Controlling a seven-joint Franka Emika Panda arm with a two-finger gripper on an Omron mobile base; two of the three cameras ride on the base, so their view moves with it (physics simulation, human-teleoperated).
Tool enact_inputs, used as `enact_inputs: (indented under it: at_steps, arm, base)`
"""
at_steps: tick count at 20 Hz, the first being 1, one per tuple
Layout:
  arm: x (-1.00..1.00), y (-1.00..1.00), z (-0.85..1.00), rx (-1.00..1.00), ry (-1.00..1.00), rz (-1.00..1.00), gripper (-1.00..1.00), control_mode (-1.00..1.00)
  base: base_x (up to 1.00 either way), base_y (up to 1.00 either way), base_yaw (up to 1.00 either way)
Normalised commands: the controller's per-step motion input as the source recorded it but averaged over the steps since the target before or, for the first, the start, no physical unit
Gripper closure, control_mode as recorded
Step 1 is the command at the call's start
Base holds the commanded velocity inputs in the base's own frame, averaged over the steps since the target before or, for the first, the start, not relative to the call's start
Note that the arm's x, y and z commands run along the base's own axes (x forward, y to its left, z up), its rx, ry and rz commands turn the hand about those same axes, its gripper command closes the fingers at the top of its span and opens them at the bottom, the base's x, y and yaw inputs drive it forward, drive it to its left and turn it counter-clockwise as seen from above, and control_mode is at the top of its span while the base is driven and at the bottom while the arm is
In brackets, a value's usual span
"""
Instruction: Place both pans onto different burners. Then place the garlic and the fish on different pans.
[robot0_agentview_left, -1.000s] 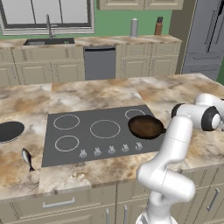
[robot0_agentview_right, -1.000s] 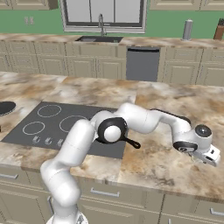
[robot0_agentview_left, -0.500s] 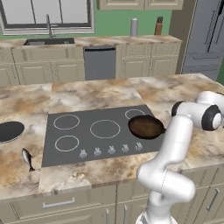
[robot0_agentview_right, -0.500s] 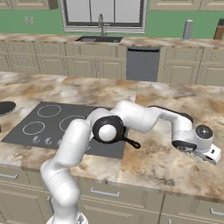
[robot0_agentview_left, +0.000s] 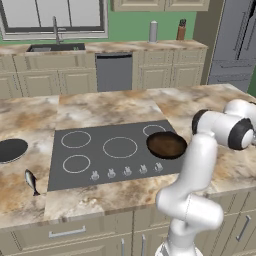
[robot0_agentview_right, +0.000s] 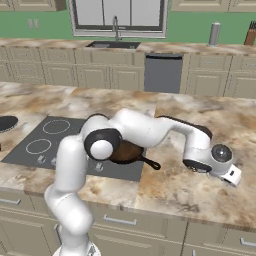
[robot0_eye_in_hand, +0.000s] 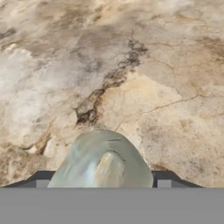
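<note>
A pale greenish-white garlic bulb rests on the marble counter, and my gripper is shut on it, a dark fingertip pressed against each side. In the right base view the gripper hangs low over the counter, right of the cooktop. The brown pan sits on the cooktop's right side, over a front burner, with its handle pointing right. The flat black pan lies on the counter left of the cooktop. The small silver fish lies near the front left counter edge.
The large middle burner and two left burners are bare. Silver knobs line the cooktop's front. My arm arches over the brown pan in the right base view. The sink and cabinets stand across the aisle.
The arm's elbow has shifted clearly to the left. The gripper has moved a little to the left over the counter, and the pans and fish have not moved.
</note>
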Motion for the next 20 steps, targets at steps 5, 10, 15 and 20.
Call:
enact_inputs:
  at_steps: [5, 10, 15, 20]
  arm:
    - [-0.15, 0.50, 0.57, -0.06, -0.01, 0.00, 1.00, -1.00]
    - [-0.03, 0.52, 0.60, -0.07, 0.00, 0.00, 1.00, -1.00]
    - [-0.08, 0.48, 0.58, -0.07, 0.04, -0.01, 1.00, -1.00]
    - [-0.13, 0.63, 0.39, -0.09, 0.06, -0.01, 1.00, -1.00]
  base:
    - [0.00, 0.00, 0.00]
    - [0.00, 0.00, 0.00]
    - [0.00, 0.00, 0.00]
    - [0.00, 0.00, 0.00]
